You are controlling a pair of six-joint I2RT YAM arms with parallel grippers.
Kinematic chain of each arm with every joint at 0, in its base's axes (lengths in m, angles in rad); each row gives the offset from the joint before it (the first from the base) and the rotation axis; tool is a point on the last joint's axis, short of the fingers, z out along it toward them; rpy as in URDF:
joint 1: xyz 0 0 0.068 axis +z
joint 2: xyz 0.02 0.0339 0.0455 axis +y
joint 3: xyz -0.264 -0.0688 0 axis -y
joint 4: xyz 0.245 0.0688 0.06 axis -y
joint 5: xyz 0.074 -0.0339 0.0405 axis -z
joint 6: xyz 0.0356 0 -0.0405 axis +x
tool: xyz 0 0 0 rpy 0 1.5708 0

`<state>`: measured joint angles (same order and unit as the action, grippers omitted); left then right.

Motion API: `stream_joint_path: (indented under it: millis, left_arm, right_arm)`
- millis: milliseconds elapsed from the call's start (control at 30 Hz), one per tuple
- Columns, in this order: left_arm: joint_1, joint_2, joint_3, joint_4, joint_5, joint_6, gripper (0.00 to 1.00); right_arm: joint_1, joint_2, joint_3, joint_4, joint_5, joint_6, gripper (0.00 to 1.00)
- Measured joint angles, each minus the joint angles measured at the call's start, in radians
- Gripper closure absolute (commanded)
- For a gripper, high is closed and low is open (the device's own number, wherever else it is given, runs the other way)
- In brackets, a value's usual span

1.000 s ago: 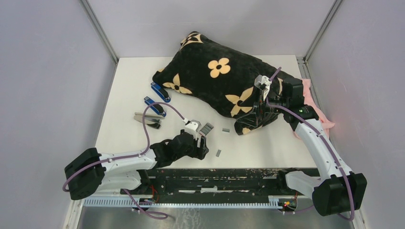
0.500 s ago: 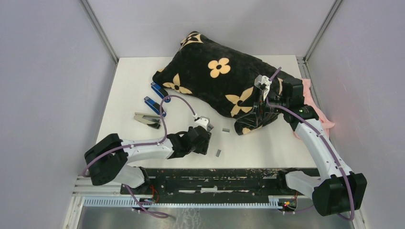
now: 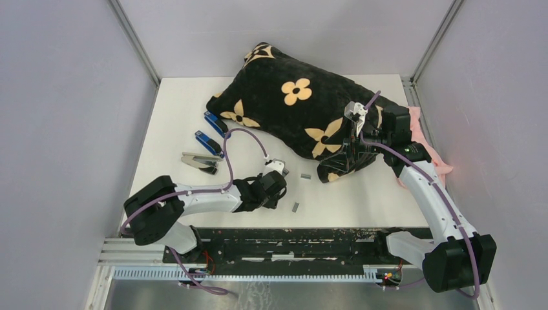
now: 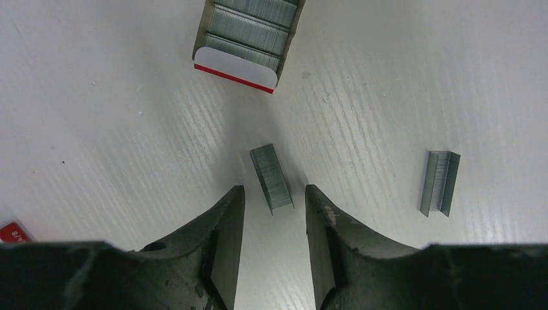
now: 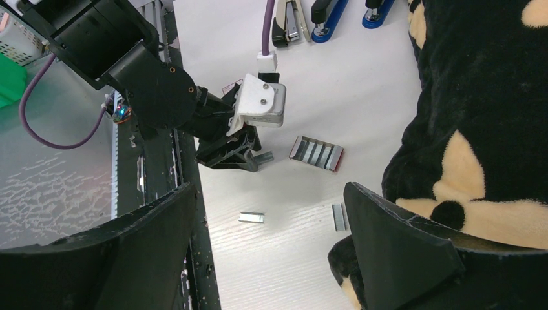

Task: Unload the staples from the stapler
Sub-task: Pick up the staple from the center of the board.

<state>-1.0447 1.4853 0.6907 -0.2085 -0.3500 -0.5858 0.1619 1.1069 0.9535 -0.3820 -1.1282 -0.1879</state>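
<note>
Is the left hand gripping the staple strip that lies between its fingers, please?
No, the staple strip lies flat on the table with a clear gap to each finger of the left hand.

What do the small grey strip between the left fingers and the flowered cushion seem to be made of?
Staple strip: looks like metal, dull silvery-grey, with fine parallel lines, as of many thin wires joined side by side.
Cushion: seemingly plush fabric, black with tan flowers; a fuzzy, matte pile shows in the right wrist view.
</note>
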Motion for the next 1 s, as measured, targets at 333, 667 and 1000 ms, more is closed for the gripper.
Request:
stream_joint_path:
  millis: [333,667,1000]
  left_arm:
    - [0.001,0.016,0.012,-0.008,-0.015,0.001,0.67]
    - [0.002,0.021,0.016,-0.007,-0.014,0.000,0.78]
    - [0.002,-0.073,-0.028,0.018,0.002,-0.002,0.80]
  right_arm:
    - [0.000,0.000,0.000,0.000,0.000,0.000,0.09]
    - [0.000,0.000,0.000,0.000,0.000,0.000,0.09]
    - [0.000,0.000,0.000,0.017,-0.015,0.020,0.09]
